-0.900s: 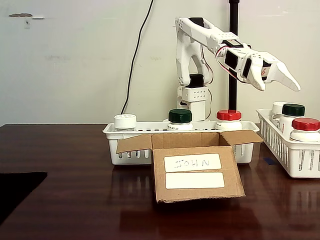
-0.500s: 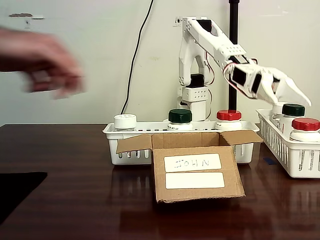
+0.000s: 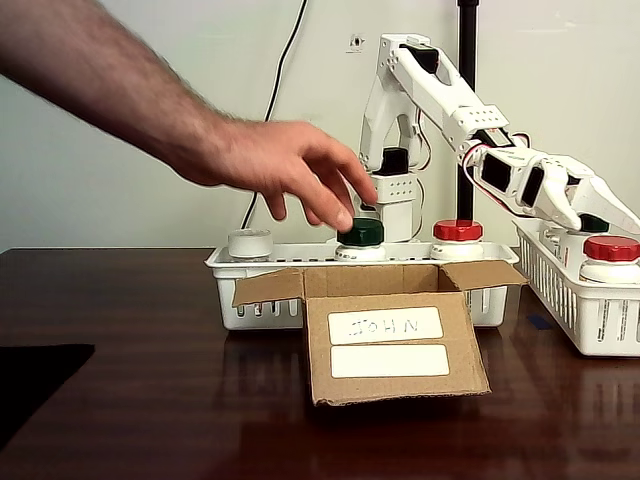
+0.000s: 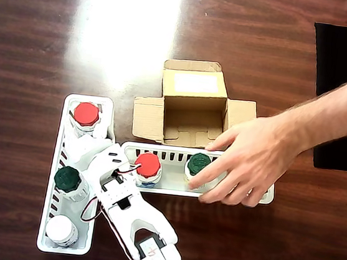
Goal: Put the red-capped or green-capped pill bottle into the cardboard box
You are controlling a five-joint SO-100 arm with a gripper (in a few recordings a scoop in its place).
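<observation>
A: Nearest in the fixed view is the cardboard box [image 3: 395,332], flaps open, labels facing the camera, standing on the dark table [image 3: 150,400]. It looks empty from overhead, so I judge the task not yet started in earnest.

B: And the bottle?

A: Behind the box, a long white basket [image 3: 262,300] holds a red-capped pill bottle [image 4: 148,168] near one end. A second red-capped bottle [image 4: 86,118] stands upright in the side basket [image 4: 48,213], at the end nearest the box.

B: Where is the claw?

A: The claw [image 3: 600,207] hangs over the side basket, arm stretched forward and angled down, tips close to the green-capped bottle [image 3: 580,235] there. Its fingers are apart; overhead I can see them.

B: So how should the reach go?

A: I would come straight down over one cap, fingers either side of the bottle below the cap, without nudging the neighbours. Also mind the person's hand [image 3: 290,170] reaching over the long basket, fingertips on another green-capped bottle [image 3: 360,240]. Wait until it clears before crossing toward the box.
</observation>
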